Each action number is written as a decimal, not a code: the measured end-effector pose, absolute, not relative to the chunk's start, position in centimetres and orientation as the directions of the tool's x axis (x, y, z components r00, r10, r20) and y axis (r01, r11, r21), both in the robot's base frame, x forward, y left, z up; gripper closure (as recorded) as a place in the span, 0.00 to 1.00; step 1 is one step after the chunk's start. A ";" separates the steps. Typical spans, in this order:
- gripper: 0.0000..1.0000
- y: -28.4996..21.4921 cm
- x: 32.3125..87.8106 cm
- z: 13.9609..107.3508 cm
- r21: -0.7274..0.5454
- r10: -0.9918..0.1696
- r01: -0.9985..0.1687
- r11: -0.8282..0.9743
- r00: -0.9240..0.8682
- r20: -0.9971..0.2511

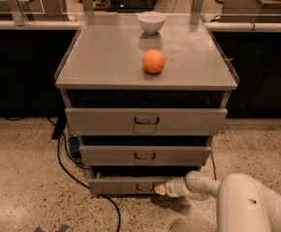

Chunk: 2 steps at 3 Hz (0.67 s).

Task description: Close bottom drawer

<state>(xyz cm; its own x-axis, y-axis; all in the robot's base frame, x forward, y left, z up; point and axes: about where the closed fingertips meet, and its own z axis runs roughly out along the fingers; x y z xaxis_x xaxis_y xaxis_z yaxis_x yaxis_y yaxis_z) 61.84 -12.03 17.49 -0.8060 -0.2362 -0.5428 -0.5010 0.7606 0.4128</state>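
The bottom drawer is the narrowest grey front, lowest in the cabinet, with a small dark handle at its centre. It sticks out only a little, with a dark gap above it. My gripper is at the end of the white arm, low near the floor. Its tip presses against the drawer front just right of the handle.
The mid drawer and the widest top drawer sit above. An orange ball and a white bowl rest on the cabinet top. A black cable runs on the speckled floor at left. Dark counters stand behind.
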 end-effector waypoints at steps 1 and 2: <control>1.00 -13.6 64.4 17.5 0.396 -0.201 -0.474 0.786 -0.802 -0.562; 1.00 -16.2 67.0 17.6 0.385 -0.139 -0.421 0.822 -0.802 -0.581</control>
<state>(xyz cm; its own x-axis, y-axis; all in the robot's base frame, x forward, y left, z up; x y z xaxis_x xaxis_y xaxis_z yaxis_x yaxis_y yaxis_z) 66.98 -16.18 17.61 -0.8021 -0.1389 -0.5809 -0.4208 0.8216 0.3846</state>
